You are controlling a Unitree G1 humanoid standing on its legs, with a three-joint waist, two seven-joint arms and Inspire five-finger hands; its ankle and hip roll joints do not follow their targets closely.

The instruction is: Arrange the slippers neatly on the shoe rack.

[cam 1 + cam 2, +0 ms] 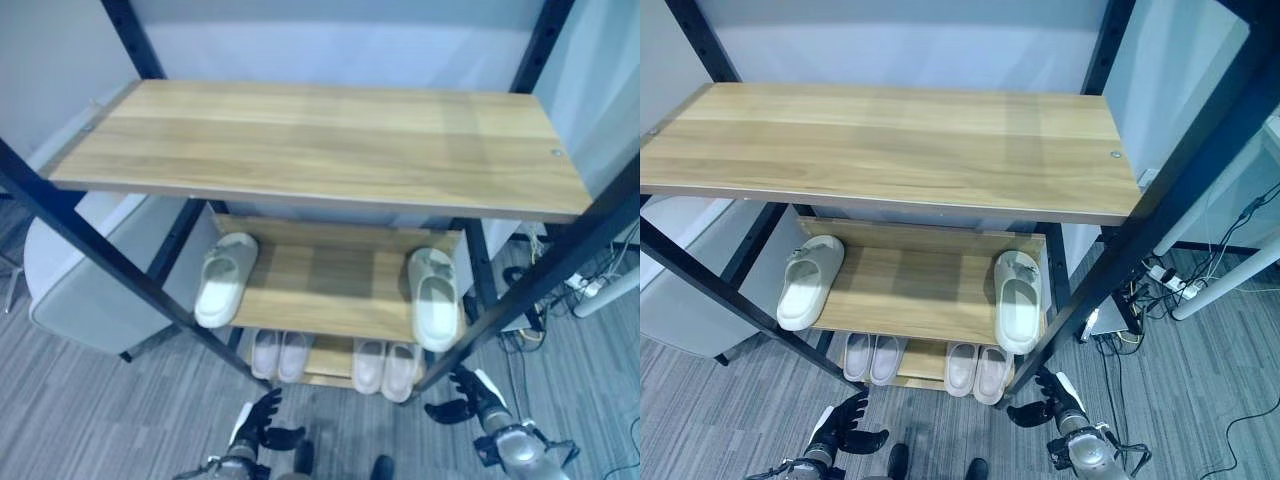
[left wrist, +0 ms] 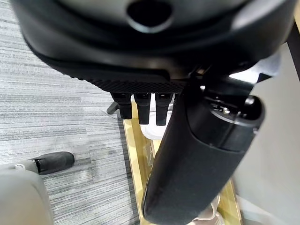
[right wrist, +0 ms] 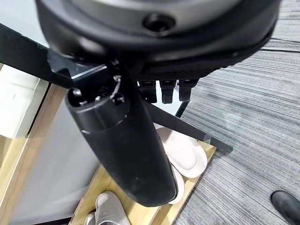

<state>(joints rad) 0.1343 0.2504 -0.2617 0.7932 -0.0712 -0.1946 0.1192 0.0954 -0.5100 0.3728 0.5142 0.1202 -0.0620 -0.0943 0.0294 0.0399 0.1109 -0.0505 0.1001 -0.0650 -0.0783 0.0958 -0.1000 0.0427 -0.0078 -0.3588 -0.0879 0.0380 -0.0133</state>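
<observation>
The shoe rack (image 1: 320, 150) has a black frame and three wooden shelves. Its top shelf (image 1: 330, 140) is bare wood. On the middle shelf (image 1: 330, 290) two pale slippers lie well apart: the left slipper (image 1: 225, 278) lies at the shelf's left edge, its front end overhanging the front left corner, and the right slipper (image 1: 434, 297) lies at the right edge, its front end reaching the front right corner. On the bottom shelf (image 1: 330, 358) two further pairs sit near the front edge: a left pair (image 1: 279, 354) of two slippers side by side and touching, and a right pair (image 1: 386, 367) likewise side by side, the two pairs set a little apart. The left hand (image 1: 262, 424) hangs low over the grey floor (image 1: 90, 410) in front of the rack's front left corner, its fingers (image 2: 140, 107) loosely spread and holding nothing. The right hand (image 1: 466, 398) hangs in front of the rack's front right corner, its fingers (image 3: 166, 90) also relaxed and empty; in the right wrist view the bottom shelf's slippers lie just beyond it. Neither hand touches a slipper or the rack. A pale grey sofa (image 1: 90, 290) stands beside the rack's left side.
</observation>
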